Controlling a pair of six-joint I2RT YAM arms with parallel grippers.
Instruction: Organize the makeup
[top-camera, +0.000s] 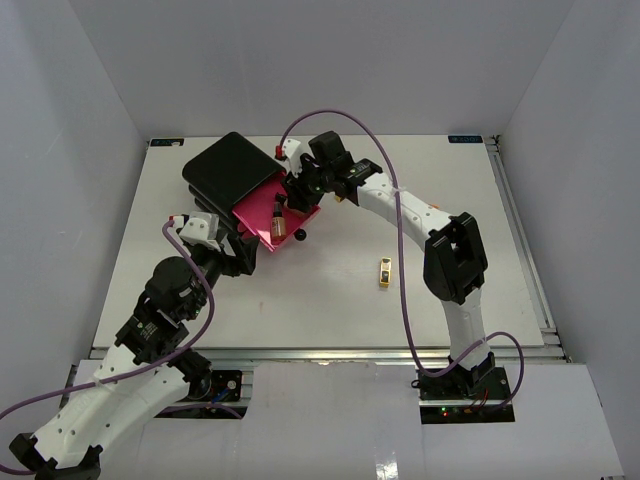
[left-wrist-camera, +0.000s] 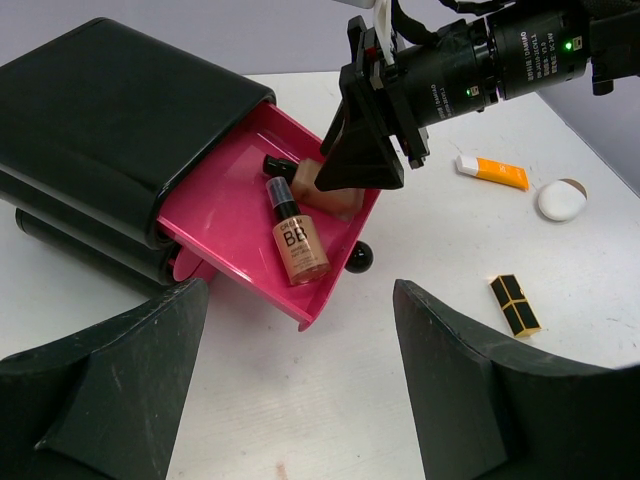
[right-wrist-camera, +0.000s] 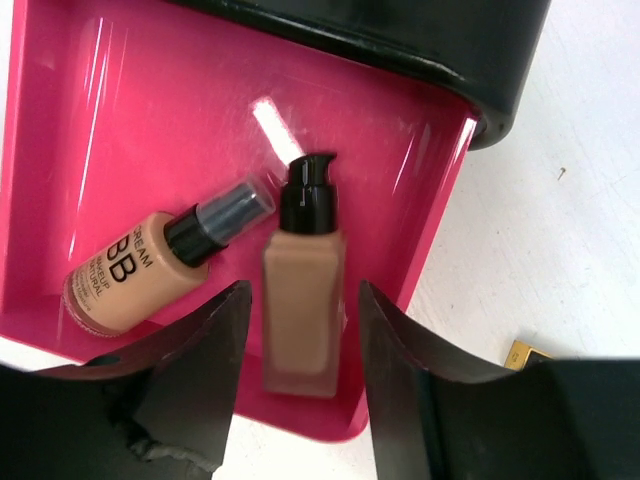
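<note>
The pink drawer (top-camera: 255, 205) stands pulled out of the black box (top-camera: 228, 170). Two beige black-capped foundation bottles lie in it: a round "BB" one (right-wrist-camera: 130, 270) and a square one (right-wrist-camera: 302, 300). My right gripper (right-wrist-camera: 302, 370) hangs open over the drawer, its fingers apart on either side of the square bottle, with a gap on both sides. My left gripper (left-wrist-camera: 300, 390) is open and empty above the table just in front of the drawer (left-wrist-camera: 230, 200). A black-and-gold lipstick (top-camera: 385, 272) lies on the table. An orange white-capped tube (left-wrist-camera: 495, 172) and a white puff (left-wrist-camera: 558, 201) lie beyond it.
The drawer's black knob (left-wrist-camera: 358, 258) sticks out toward the table's middle. The right arm (top-camera: 420, 215) reaches across the table's back half. White walls close in the table (top-camera: 470, 310) on three sides.
</note>
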